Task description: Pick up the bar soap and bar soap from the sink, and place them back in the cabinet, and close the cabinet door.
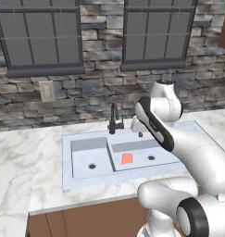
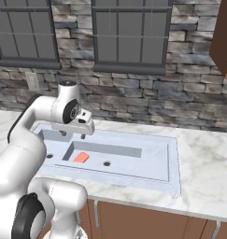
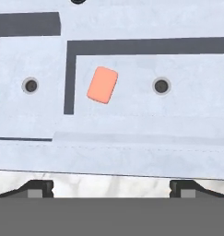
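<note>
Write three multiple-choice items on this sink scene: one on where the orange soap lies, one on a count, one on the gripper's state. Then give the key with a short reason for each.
1. Where does the orange bar soap lie?
A. On the marble counter
B. On the floor of the larger basin of the sink
C. Between the gripper's fingers

2. How many drain holes show in the hand view?
A. One
B. Two
C. Four

3. How is the gripper set?
A. Open, holding nothing
B. Shut on the soap
C. Shut on the faucet

Key: 1 B, the soap rests flat inside the larger basin, beside the divider. 2 B, each basin shows one dark drain. 3 A, the fingertips stand wide apart at the bottom of the hand view, with the soap lying apart from them.
</note>
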You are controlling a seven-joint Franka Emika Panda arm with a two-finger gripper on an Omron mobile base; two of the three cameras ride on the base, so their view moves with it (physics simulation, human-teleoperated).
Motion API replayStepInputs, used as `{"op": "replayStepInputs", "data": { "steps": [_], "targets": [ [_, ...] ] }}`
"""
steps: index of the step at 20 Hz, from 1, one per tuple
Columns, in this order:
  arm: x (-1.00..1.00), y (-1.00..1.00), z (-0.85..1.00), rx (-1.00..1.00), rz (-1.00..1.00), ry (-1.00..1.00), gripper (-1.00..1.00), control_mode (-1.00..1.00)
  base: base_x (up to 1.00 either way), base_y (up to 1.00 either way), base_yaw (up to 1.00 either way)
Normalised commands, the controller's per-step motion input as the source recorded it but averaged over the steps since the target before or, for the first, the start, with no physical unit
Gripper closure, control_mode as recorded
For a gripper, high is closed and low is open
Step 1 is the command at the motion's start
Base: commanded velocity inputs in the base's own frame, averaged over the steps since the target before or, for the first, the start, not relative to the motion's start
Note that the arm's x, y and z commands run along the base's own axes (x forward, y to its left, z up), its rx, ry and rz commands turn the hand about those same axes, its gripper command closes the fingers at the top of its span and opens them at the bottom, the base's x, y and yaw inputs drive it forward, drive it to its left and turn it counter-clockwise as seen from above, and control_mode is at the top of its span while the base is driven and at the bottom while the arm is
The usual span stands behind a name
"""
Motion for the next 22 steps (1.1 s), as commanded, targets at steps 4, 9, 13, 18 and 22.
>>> {"op": "replayStepInputs", "data": {
  "steps": [4,9,13,18,22],
  "targets": [
    [0.33,0.00,-0.13,0.00,0.00,0.00,-1.00,-1.00,0.00,0.00,0.00],
    [0.27,0.00,-0.17,0.00,0.00,0.00,-1.00,-1.00,0.00,0.00,0.00],
    [0.19,0.00,-0.27,0.00,0.00,0.00,-1.00,-1.00,0.00,0.00,0.00],
    [0.13,0.00,-0.32,0.00,0.00,0.00,-1.00,-1.00,0.00,0.00,0.00],
    [0.11,0.01,-0.31,0.00,0.00,0.00,-1.00,-1.00,0.00,0.00,0.00]
  ]
}}
